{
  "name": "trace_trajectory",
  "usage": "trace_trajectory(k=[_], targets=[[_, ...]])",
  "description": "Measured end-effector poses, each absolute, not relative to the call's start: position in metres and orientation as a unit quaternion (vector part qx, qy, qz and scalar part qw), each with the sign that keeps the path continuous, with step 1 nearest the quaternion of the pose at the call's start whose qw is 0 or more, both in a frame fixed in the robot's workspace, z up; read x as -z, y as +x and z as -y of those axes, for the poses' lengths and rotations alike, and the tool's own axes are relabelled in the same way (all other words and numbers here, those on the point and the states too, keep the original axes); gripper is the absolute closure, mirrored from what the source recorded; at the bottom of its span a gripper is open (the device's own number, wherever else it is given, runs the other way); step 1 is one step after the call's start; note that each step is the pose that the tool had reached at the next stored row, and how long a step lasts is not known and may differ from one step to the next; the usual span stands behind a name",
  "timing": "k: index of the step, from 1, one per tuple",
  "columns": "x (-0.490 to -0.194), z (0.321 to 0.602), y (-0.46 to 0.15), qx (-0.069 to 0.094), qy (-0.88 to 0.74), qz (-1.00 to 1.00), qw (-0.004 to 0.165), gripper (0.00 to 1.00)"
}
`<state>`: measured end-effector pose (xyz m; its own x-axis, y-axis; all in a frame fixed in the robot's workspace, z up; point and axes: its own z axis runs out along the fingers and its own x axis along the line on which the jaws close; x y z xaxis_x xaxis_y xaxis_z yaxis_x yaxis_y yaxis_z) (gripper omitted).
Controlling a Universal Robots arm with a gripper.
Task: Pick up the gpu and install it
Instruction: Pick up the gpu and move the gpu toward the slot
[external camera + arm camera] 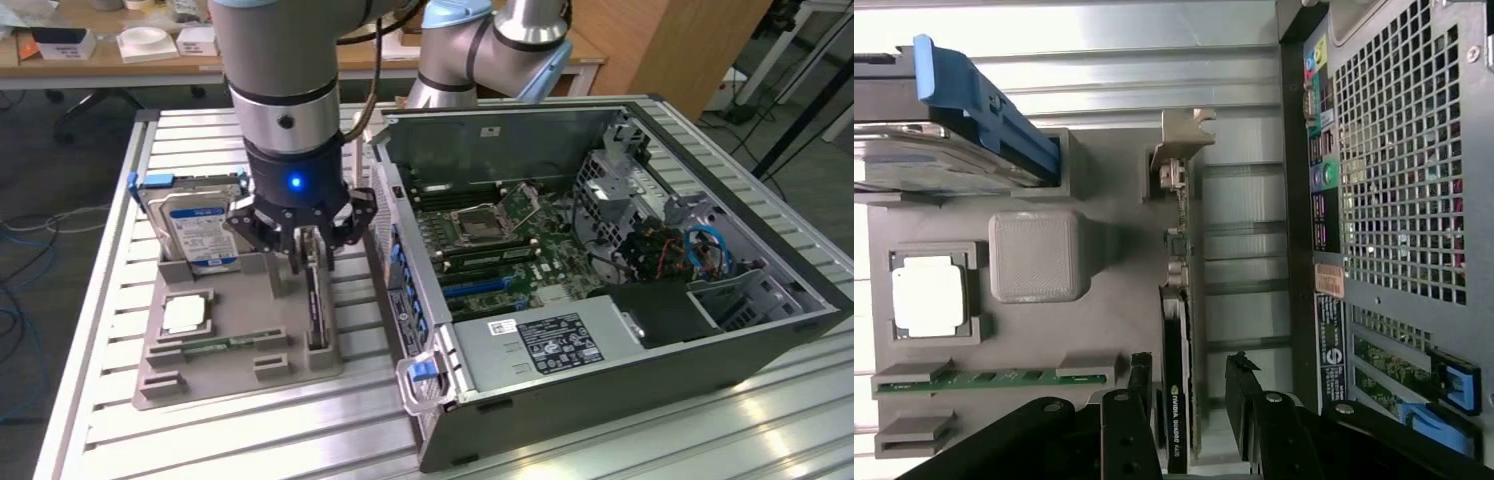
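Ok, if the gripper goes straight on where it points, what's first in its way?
Likely the gpu, standing on edge in the gray holder between the open fingers of the gripper; depth unclear.

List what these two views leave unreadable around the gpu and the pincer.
- Exterior view: the gpu's bracket end, hidden behind the open pincer that straddles it.
- Wrist view: the card's end nearest the camera, cut off by the picture edge between the fingers.
- Exterior view: the hard drive label text, too small to read.
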<state>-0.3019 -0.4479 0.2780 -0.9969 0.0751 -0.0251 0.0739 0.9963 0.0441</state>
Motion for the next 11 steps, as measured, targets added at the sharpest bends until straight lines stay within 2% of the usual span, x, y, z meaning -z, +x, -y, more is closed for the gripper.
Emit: trace_trajectory(k=[11], targets=[[-0.258, 0.451, -0.303, -0.022, 0.037, -0.999, 0.013, 0.57]])
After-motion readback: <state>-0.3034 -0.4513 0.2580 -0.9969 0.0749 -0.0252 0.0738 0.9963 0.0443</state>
